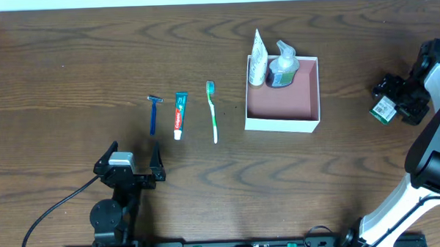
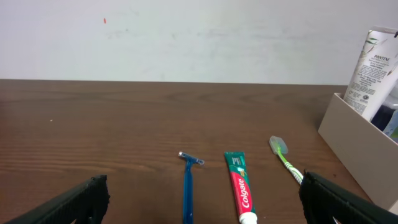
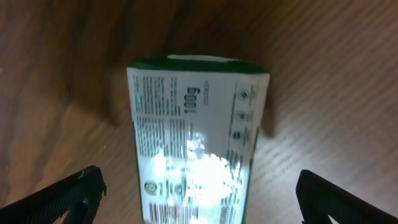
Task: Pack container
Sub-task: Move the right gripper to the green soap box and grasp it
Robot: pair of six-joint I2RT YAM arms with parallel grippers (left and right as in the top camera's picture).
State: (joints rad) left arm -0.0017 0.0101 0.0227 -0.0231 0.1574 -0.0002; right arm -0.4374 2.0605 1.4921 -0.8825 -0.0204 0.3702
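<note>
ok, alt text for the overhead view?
A white box with a pink floor on a wooden table, a white tube and a bottle standing at its far side. Left of it lie a toothbrush, toothpaste and razor in a row. The left end effector is open near the razor, the right end effector open over a small carton.

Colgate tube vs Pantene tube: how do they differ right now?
Place: the Colgate toothpaste tube is out on the table, while the Pantene tube is already inside the container.
Pose: the Colgate toothpaste tube lies flat with its cap toward the robot, while the Pantene tube stands upright in a corner.
Look: the Colgate toothpaste tube is red and green, while the Pantene tube is mostly white and looks larger.
Shared: both are squeeze tubes.
</note>
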